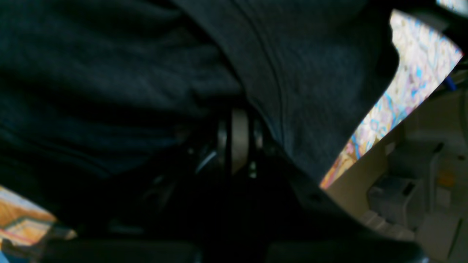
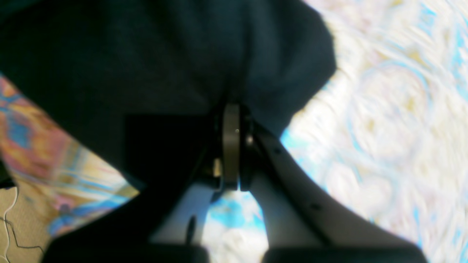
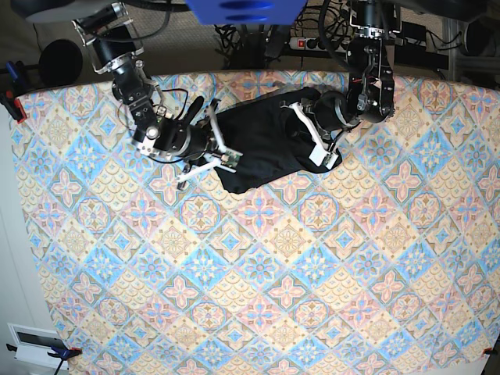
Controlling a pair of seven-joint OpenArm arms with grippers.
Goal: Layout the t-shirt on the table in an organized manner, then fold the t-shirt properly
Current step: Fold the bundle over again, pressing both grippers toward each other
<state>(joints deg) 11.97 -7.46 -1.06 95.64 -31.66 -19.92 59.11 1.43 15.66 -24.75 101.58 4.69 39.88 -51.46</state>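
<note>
We see the t-shirt [image 3: 262,148] as a plain black, soft bundle, bunched and creased into a long lump near the far edge of the table [image 3: 258,297], stretched between our two arms. Our left gripper [image 3: 322,148] is pressed together on the shirt's fabric at one end. Our right gripper [image 3: 223,152] is likewise pinched shut on the cloth at the other end.

The t-shirt [image 3: 262,144] is plain black, unprinted. The bench [image 3: 258,281] cloth shows pastel blue, pink and cream diamond tiles with floral motifs.
</note>
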